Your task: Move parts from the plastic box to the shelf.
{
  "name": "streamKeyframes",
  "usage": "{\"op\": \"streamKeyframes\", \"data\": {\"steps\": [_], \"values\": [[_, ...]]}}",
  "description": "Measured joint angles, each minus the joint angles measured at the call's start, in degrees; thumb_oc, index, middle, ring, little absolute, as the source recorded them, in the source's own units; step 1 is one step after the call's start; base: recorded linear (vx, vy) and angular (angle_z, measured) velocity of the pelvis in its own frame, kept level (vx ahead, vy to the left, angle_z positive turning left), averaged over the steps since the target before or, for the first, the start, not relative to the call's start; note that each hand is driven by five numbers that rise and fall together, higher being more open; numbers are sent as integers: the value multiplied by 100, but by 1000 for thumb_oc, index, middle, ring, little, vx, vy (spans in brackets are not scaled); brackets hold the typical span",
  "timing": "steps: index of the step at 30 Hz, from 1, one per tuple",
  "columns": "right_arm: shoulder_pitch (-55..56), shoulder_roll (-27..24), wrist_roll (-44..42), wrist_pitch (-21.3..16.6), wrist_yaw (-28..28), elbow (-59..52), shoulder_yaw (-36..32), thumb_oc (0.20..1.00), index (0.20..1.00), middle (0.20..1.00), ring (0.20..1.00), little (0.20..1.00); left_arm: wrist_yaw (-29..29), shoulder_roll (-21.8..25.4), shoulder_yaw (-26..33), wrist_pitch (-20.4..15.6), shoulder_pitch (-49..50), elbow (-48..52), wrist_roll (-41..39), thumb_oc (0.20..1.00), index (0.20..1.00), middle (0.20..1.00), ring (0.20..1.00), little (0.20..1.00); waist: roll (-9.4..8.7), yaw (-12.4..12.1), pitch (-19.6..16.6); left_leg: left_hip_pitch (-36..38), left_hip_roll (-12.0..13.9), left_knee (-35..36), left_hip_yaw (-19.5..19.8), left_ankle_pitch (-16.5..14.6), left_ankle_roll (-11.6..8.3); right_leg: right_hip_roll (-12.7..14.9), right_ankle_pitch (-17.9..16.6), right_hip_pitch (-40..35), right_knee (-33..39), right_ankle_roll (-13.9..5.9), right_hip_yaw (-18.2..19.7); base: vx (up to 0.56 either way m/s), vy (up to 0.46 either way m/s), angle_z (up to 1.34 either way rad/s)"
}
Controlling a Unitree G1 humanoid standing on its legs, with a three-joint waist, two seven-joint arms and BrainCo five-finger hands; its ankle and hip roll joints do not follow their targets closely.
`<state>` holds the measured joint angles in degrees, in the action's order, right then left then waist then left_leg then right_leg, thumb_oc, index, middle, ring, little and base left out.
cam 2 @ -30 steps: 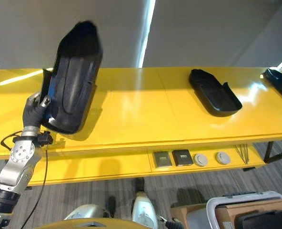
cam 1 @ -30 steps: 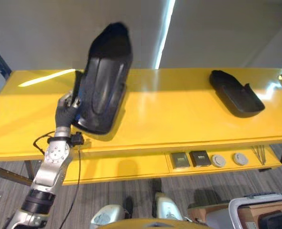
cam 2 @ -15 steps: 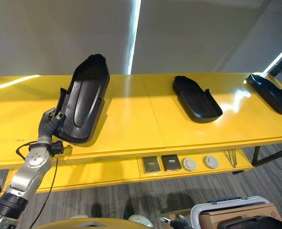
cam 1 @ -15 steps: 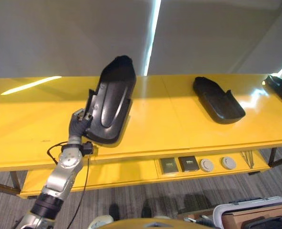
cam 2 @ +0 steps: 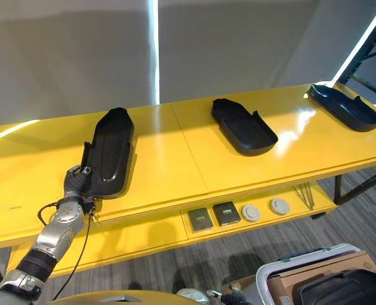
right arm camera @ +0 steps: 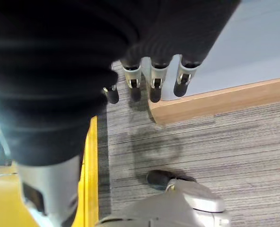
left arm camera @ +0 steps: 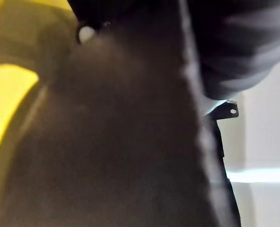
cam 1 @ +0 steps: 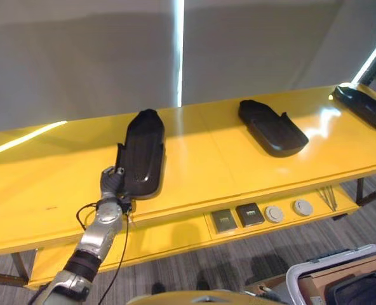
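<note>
Three black moulded parts (cam 2: 108, 155) lie on yellow shelf (cam 2: 175, 159)

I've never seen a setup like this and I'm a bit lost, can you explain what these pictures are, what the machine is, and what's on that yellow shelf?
This is a two-legged humanoid robot with two silver arms ending in fingered hands. Two pictures come from cameras in its head, looking down at a long yellow shelf; the other two come from cameras on its wrists. The left hand grips the near end of a long black moulded part, which lies on the shelf top. Two similar black parts already lie further right, one in the middle and one at the far end. A lower ledge holds two small square parts and two round ones. The right hand hangs relaxed over the carpeted floor, holding nothing.
</note>
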<state>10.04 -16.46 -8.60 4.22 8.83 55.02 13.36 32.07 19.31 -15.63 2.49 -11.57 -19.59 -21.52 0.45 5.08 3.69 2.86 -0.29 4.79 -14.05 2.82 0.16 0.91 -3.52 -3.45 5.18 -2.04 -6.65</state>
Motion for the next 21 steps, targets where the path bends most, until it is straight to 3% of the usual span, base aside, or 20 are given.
{"op": "streamKeyframes", "data": {"steps": [12, 13, 14, 21], "values": [[1, 0, 1, -34, -11, -15, 195, 1000, 1000, 1000, 1000, 1000, 338, -34, -55, 98, -404, -695, 713, 200, 200, 200, 200, 200, -10, 150, 6, 20, 13, 2, -16, -30, 41, -17, 8, -12, 0, 2, 45, 9, 1, -1], [-9, -1, 1, -31, -13, -18, 213, 1000, 1000, 1000, 1000, 1000, 393, -63, -53, 95, -424, -780, 716, 495, 495, 495, 495, 495, -8, 147, 5, 20, 13, 2, -21, -33, 46, -17, 8, -10, 0, 2, 54, 0, 0, 0], [-4, -1, 1, -30, -15, -18, 216, 1000, 1000, 1000, 1000, 1000, 421, -89, -27, 90, -442, -828, 720, 1000, 1000, 1000, 1000, 1000, -7, 147, 4, 21, 13, 2, -23, -33, 46, -17, 7, -10, 0, 2, 58, 0, 0, 0], [-11, -1, 56, -23, -21, -18, 221, 1000, 1000, 1000, 1000, 1000, 479, -155, -19, 18, -584, -1138, 785, 1000, 1000, 1000, 1000, 1000, -5, 151, 3, 24, 13, 2, -31, -33, 46, -17, 5, -12, 0, 2, 67, 0, 0, 0]]}}
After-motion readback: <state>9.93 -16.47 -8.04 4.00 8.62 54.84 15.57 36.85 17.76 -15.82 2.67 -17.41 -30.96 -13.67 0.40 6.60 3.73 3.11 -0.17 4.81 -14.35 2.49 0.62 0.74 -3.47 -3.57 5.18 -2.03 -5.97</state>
